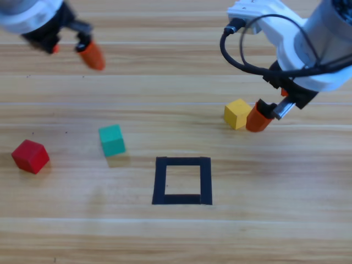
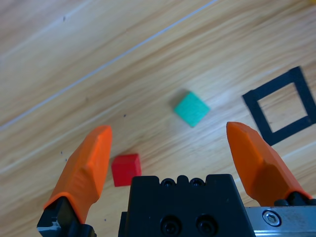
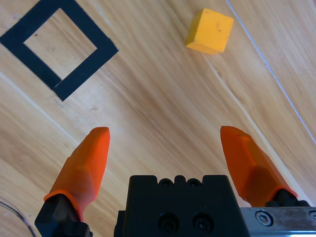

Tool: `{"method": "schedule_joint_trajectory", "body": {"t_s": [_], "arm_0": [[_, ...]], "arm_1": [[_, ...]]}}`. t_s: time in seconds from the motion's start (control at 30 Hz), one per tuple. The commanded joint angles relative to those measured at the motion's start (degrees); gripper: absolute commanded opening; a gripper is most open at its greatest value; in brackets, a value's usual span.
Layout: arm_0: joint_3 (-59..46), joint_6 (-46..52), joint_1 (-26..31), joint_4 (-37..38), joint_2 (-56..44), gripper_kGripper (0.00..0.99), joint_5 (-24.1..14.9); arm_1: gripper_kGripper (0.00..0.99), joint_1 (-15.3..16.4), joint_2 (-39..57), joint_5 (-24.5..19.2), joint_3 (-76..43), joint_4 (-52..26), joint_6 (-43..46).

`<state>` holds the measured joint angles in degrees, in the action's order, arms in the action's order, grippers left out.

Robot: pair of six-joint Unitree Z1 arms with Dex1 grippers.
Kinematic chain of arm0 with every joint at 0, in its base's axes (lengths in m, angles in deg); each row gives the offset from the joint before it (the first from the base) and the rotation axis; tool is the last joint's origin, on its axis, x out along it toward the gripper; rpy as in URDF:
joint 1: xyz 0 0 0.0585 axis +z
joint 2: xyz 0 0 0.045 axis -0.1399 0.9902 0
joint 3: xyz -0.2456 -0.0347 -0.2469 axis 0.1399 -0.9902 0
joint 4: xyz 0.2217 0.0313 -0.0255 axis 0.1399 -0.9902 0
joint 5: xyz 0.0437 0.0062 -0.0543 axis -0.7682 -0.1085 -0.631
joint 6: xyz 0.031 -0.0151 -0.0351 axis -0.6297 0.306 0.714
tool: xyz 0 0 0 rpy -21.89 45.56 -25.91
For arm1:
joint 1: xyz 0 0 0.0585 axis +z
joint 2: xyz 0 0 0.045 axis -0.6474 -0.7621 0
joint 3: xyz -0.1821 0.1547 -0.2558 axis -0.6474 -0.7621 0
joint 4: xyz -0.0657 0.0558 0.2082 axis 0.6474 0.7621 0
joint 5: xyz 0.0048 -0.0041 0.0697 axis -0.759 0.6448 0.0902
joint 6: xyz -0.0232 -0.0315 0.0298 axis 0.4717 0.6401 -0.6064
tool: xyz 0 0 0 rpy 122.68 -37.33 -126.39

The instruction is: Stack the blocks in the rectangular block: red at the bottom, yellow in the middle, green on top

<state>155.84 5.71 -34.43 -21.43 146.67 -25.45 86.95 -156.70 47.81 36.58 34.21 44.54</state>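
Observation:
The red cube (image 1: 30, 156) lies at the far left of the table and the teal-green cube (image 1: 112, 139) right of it. The black tape square (image 1: 182, 161) is hollow, at centre front. Farther right and back lies the yellow cube (image 1: 237, 113). My left gripper (image 1: 74, 52) hovers open at the back left. Its wrist view shows the red cube (image 2: 126, 169) near its left jaw, the green cube (image 2: 191, 108) ahead, and the tape square (image 2: 270, 84). My right gripper (image 1: 269, 107) is open just right of the yellow cube (image 3: 210, 31), which lies ahead of its jaws, beside the tape square (image 3: 86, 69).
A black cable (image 1: 234, 55) loops off the right arm above the table's back right. Bare wooden table (image 1: 264, 231) lies around the tape square and along the front edge.

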Motion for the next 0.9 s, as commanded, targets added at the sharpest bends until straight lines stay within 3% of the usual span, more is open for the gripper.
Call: {"method": "schedule_joint_trajectory", "body": {"t_s": [0.03, 0.53, 0.9], "arm_0": [[-3.4, 1.1, 11.4, -0.4, 1.6, 0.990, 2.5], [-9.6, 2.3, 13.7, -1.8, 8.8, 0.990, -1.5], [-14.8, 1.6, 13.7, -1.4, 7.5, 0.990, -0.7]], "arm_1": [[0.986, -6.5, -7.9, -1.2, 7.3, 4.6, -0.2], [0.986, -8.9, -24.9, -1.2, 27.2, 14.0, 2.0], [0.983, -9.8, -34.9, -1.1, 40.3, 20.5, 2.4]]}}
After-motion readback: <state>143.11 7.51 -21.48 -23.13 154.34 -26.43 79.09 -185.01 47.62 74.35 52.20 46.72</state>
